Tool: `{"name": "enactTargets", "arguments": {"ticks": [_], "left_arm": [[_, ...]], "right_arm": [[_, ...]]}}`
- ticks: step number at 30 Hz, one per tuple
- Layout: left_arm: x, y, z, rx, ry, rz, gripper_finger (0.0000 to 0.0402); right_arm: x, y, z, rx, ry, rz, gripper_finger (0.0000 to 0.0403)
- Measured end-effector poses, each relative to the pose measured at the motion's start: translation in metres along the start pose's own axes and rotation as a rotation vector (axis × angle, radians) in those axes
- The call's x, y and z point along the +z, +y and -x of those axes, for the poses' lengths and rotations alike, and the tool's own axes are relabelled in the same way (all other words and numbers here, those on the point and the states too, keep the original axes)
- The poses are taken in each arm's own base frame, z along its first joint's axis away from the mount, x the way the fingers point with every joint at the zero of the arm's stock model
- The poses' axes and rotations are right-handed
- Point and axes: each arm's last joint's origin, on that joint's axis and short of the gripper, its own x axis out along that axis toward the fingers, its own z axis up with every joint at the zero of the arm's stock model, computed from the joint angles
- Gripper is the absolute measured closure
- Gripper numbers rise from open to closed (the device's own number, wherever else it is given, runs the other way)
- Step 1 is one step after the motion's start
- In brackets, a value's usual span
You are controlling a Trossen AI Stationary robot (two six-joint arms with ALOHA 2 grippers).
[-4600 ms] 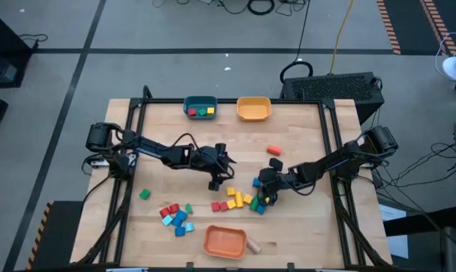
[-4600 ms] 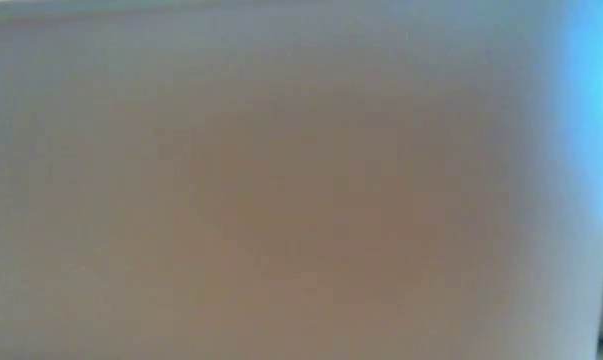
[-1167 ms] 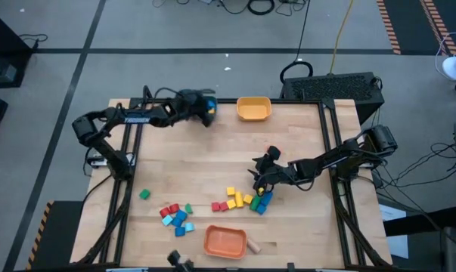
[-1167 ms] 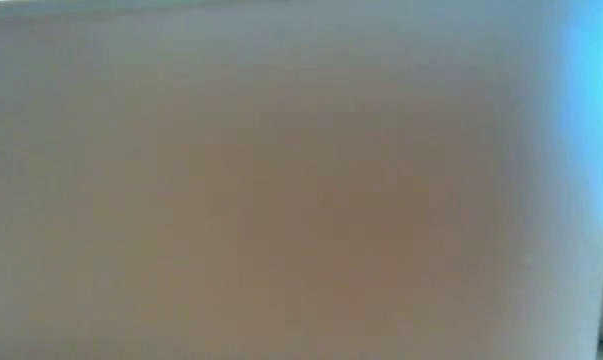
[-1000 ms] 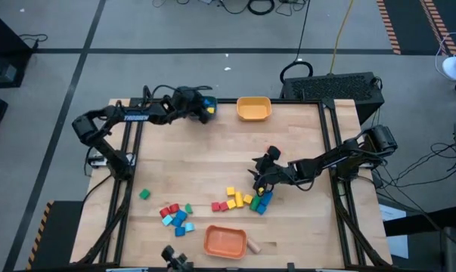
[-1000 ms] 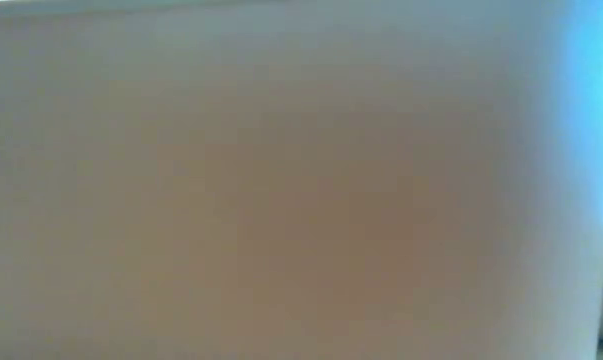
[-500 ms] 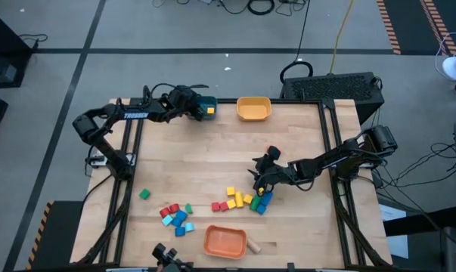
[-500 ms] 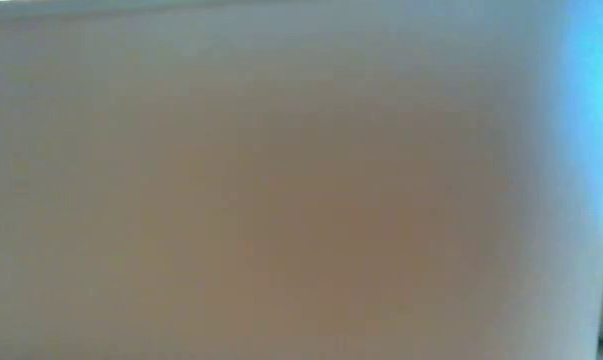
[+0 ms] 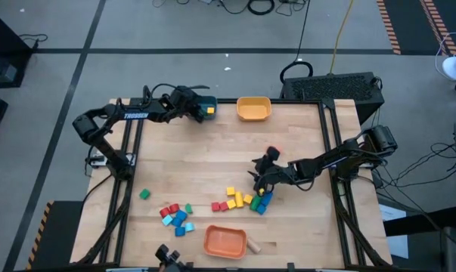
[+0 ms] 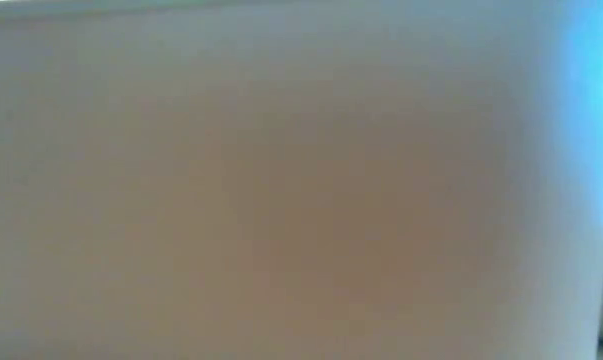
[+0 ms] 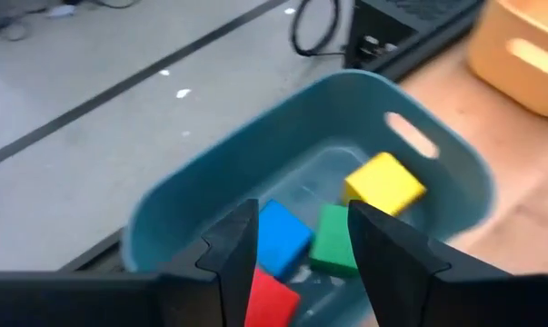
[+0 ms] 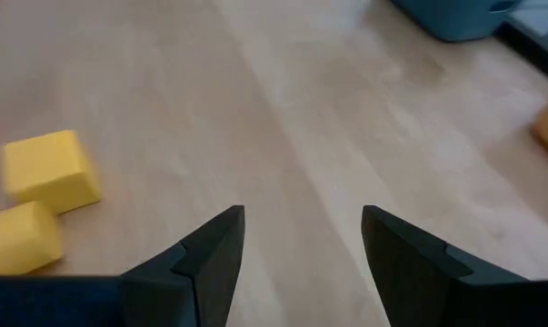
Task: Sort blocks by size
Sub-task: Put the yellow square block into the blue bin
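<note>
Blocks: I hold my left gripper (image 11: 301,250), jaws apart and empty, over the teal plastic bowl (image 11: 210,191) holding small cubes (image 11: 383,184); right gripper (image 12: 303,245), open, waits mid-table.

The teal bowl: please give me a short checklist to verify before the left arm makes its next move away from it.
1. Left gripper open and holding nothing: ok, the fingers stand apart with nothing between them.
2. Blocks lying inside the teal bowl: ok, a yellow block, a blue block, a green block and a red block lie in it.
3. Left gripper above the bowl, not touching its rim: cannot tell; the fingers are over the inside of the bowl, but whether they touch its rim does not show.
4. Right gripper out of the way: ok, it hangs open over the middle of the table.
5. Low view usable for checking: not ok, it shows nothing clear.
</note>
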Motion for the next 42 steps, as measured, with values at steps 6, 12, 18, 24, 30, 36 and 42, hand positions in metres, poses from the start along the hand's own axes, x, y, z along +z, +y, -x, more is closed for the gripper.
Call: {"name": "enactTargets", "arguments": {"ticks": [6, 12, 18, 24, 30, 36, 42], "left_arm": [[-0.002, -0.013, 0.002, -0.140, 0.015, -0.036, 0.0227], [-0.005, -0.039, 0.007, -0.264, 0.020, -0.105, 0.0227], [-0.023, -0.079, 0.021, -0.360, 0.123, -0.216, 0.0227], [-0.042, -0.128, 0.043, -0.477, 0.150, -0.329, 0.0226], [-0.062, -0.171, 0.070, -0.548, 0.124, -0.427, 0.0226], [-0.080, -0.198, 0.094, -0.576, 0.109, -0.463, 0.0226], [-0.096, -0.213, 0.112, -0.581, 0.099, -0.533, 0.0226]], "right_arm": [[0.003, 0.004, 0.000, 0.101, -0.011, 0.013, 0.0193], [0.006, 0.008, 0.001, 0.212, -0.022, 0.018, 0.0193], [0.005, 0.015, 0.000, 0.276, -0.040, 0.019, 0.0193], [-0.003, 0.029, -0.001, 0.354, -0.045, 0.053, 0.0189], [-0.004, 0.035, -0.004, 0.382, -0.079, 0.081, 0.0168], [0.018, 0.042, -0.009, 0.373, -0.103, 0.174, 0.0152], [0.027, 0.053, -0.023, 0.375, -0.035, 0.249, 0.0151]]}}
